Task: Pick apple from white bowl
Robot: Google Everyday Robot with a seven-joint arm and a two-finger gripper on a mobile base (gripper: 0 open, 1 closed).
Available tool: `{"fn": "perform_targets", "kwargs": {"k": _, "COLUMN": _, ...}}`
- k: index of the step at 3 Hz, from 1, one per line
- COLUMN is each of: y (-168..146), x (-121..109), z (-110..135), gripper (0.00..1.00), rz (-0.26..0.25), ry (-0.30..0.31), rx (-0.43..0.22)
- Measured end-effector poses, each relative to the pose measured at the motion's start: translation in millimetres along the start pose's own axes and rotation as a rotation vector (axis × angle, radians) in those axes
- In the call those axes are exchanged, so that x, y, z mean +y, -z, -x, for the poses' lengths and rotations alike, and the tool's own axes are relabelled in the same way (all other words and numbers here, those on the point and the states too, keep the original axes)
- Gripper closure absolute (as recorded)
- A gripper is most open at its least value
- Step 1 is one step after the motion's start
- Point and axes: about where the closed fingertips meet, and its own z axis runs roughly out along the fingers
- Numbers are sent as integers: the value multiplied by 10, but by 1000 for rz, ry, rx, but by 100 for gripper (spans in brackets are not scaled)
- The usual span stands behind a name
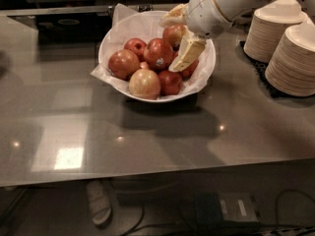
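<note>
The white bowl (204,77), lined with crumpled white paper, sits on the grey counter and holds several apples. The large deep-red apple (157,52) with a small white sticker lies in the middle of the pile. A pale yellow-pink apple (144,83) is at the front, and smaller red apples lie around them. My gripper (168,45) reaches in from the upper right, over the right side of the bowl. It is open, with one pale finger (172,18) at the back and the other (186,56) at the front. The fingertips are just right of the stickered apple and hold nothing.
Two stacks of beige disposable bowls (290,58) stand on a black mat at the right edge. A dark recessed panel (69,26) lies at the back left of the counter. The counter's front edge (147,176) runs below, with cables on the floor under it.
</note>
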Motion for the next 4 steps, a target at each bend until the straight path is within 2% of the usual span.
{"fn": "perform_targets", "kwargs": {"k": 2, "y": -205, "x": -84, "z": 77, "gripper": 28, "rz": 69, "ry": 19, "rx": -62}}
{"fn": "perform_targets", "kwargs": {"k": 4, "y": -528, "x": -11, "z": 51, "gripper": 27, "rz": 181, "ry": 24, "rx": -68}}
